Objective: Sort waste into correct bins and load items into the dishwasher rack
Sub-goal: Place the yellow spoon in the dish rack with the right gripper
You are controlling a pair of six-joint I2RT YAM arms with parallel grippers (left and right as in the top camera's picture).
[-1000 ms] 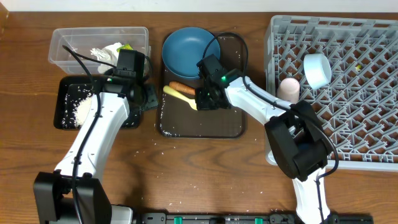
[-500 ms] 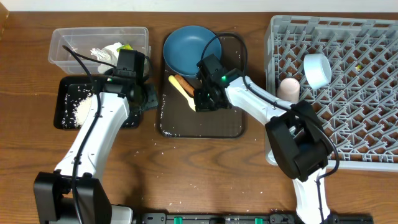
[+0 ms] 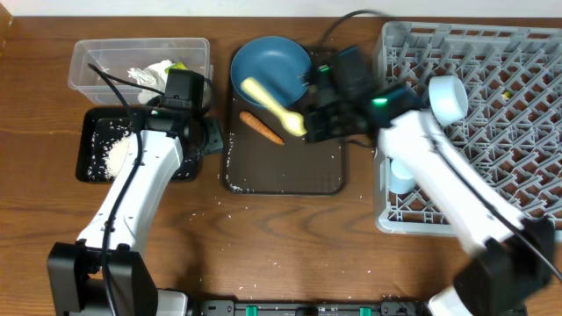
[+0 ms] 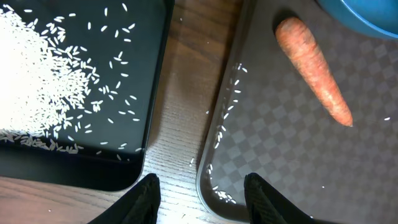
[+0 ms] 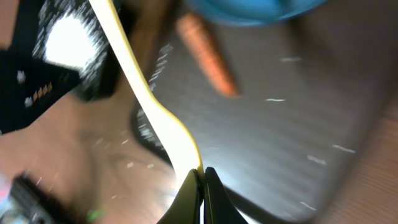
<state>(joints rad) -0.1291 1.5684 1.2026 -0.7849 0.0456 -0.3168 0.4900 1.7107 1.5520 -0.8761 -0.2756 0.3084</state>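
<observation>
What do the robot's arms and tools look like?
The left arm and right arm have white tubular links, black joints. A black cable loops along the left arm; a green light glows at the right wrist. The left tool and right tool each have two black tapered fingers.

A: Right wrist: smeared throughout. Can barely make out carrot (image 5: 208,59); loses end of spoon (image 5: 144,87) handle and most of plate (image 5: 249,6) past top edge.
B: Left wrist: clips plate at top corner too, black tray (image 4: 93,168) at left, brown tray (image 4: 280,155) at bottom and right. Shows only fingertips (image 4: 146,199) of left gripper (image 4: 200,186).
A: Overhead: crops rack (image 3: 527,105) at right, buries part of black tray under left arm (image 3: 140,175). Too small to sort out what sits in tub (image 3: 97,44).
</observation>
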